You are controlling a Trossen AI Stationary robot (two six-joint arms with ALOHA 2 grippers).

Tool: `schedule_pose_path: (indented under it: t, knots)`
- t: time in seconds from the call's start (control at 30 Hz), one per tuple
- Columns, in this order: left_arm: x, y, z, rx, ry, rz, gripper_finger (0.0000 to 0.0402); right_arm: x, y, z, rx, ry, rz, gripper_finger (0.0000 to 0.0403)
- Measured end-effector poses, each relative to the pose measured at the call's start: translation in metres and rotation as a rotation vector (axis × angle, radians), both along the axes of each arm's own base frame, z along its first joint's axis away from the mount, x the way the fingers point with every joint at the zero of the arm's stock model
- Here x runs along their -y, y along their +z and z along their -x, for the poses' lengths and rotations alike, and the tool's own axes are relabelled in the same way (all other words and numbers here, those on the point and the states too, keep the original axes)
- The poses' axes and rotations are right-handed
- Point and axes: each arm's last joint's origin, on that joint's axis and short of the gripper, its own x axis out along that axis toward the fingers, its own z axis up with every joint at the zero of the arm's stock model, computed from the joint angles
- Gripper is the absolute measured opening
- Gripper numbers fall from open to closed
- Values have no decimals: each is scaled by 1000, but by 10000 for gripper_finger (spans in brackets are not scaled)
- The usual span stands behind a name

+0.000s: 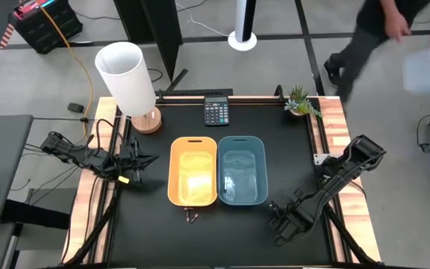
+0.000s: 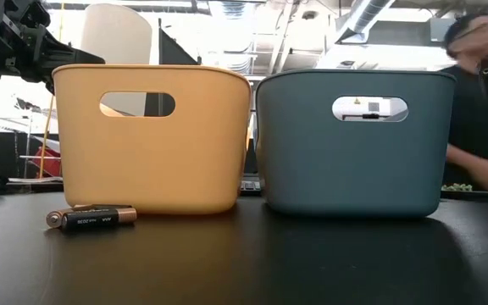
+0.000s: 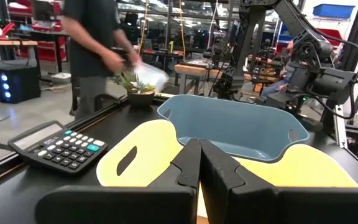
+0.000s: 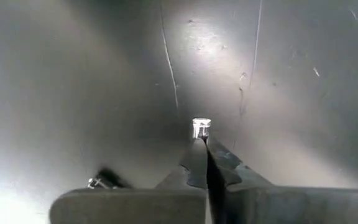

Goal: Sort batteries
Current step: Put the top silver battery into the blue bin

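Note:
Three dark batteries with coppery ends [image 1: 192, 217] lie on the black table just in front of the yellow bin [image 1: 192, 170]; the low view shows one [image 2: 91, 218] on its side. My left gripper [image 1: 146, 161] hovers left of the yellow bin, shut [image 3: 199, 155]. My right gripper [image 1: 276, 220] is low over the table, near and to the right of the blue bin [image 1: 242, 170], and is shut [image 4: 205, 142]. A small silvery cylinder end [image 4: 201, 127] shows right at its fingertips. Another small dark piece [image 4: 101, 182] lies on the table nearby. My right gripper points its shut fingers down at the table, with the small silvery cylinder end [image 4: 201, 127] just past the fingertips. I cannot tell whether they touch it.
A black calculator [image 1: 216, 112] and a small potted plant [image 1: 301, 101] sit at the table's far edge, and a white lamp [image 1: 129, 78] stands at the far left corner. A person [image 1: 379, 30] moves beyond the far right corner. Bare table lies on the near side of the blue bin.

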Motion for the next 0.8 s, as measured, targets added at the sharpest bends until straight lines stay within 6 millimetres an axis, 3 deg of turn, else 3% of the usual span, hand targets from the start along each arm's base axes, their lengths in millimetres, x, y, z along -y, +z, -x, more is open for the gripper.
schedule_pose_path:
  t: [0.33,0.63,0.8]
  knots:
    - [0,0,0,0,0,0,0,0,-7,-2,20,27,-34,76]
    - [0,0,0,-1,0,-1,0,1,-10,-1,29,35,-39,77]
    - [0,0,0,-2,0,-1,0,2,-10,-1,30,35,-39,50]
